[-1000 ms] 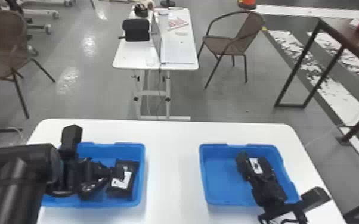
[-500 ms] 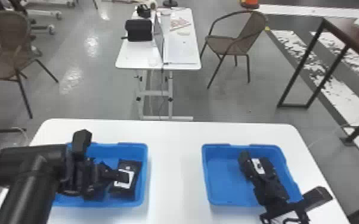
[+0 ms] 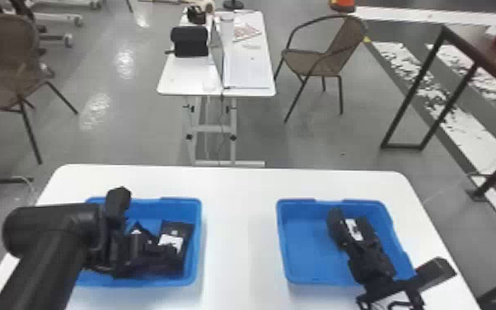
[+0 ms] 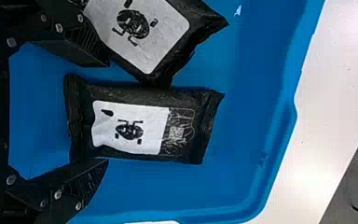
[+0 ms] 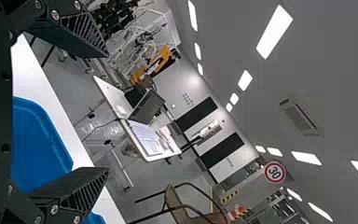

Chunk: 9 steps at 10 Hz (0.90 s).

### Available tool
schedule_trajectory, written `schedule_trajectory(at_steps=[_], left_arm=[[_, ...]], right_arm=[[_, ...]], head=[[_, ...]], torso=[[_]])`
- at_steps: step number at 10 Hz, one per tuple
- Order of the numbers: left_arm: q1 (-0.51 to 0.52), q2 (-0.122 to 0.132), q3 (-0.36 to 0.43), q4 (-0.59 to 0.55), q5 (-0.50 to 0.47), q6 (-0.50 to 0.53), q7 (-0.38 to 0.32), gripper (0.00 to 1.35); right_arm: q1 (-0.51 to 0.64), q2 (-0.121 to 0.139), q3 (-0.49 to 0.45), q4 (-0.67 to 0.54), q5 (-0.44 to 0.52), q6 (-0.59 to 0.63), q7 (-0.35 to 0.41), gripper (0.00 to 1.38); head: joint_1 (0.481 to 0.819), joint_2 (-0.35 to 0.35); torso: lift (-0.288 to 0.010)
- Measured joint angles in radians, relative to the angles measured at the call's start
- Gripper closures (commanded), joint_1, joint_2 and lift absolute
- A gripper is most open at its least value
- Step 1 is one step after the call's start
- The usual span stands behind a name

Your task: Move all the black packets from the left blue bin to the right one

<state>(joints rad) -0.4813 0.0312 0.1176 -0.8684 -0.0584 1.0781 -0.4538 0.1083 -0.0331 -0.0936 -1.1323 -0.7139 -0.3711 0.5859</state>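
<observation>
Left wrist view first: the left gripper point(image 4: 106, 112) has its jaws wide apart around the near end of one black packet point(image 4: 144, 126), with one on either side of its long edges. They are not clamped on it; whether either brushes the wrapping, I cannot tell. The packet lies flat, label up, its length running away from the gripper, so closing would squeeze it across the narrow way, which looks a sensible grip. A second packet point(image 4: 182, 51) lies slantwise against it, close beside one jaw, and could get nudged or pinched along with it. Both are in the left blue bin point(image 4: 242, 140), on the white table point(image 4: 340, 93).

Right wrist view: the right gripper point(image 5: 107, 113) has its jaws well apart with nothing between them, facing out across the table towards the room. It seems to be waiting, kept away from the picking side.

Head view: the left arm point(image 3: 49, 247) comes in from the near left and angles right, low over the left bin. The right gripper sits over the right side of the right blue bin point(image 3: 309, 247). Among its black parts is a pale patch; whether that is a packet's label beneath, I cannot tell.
</observation>
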Motion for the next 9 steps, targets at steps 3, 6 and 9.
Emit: schedule_trajectory(at_steps=[3, 6, 9], left_arm=[[-0.011, 0.026, -0.046, 0.073, 0.055, -0.192, -0.006, 0.96], [0.007, 0.067, -0.109, 0.074, 0.085, -0.317, -0.078, 1.21], [0.133, 0.077, -0.018, -0.034, 0.09, -0.43, -0.294, 1.21]], right_arm=[[-0.008, 0.001, 0.0, 0.005, -0.001, 0.004, 0.009, 0.16], [-0.008, 0.002, 0.003, 0.008, -0.003, 0.005, 0.013, 0.16], [-0.002, 0.006, 0.008, 0.002, -0.01, 0.005, 0.025, 0.16]], head=[[0.695, -0.079], [0.695, -0.072], [0.695, -0.078]], torso=[[0.0], [0.0], [0.0]])
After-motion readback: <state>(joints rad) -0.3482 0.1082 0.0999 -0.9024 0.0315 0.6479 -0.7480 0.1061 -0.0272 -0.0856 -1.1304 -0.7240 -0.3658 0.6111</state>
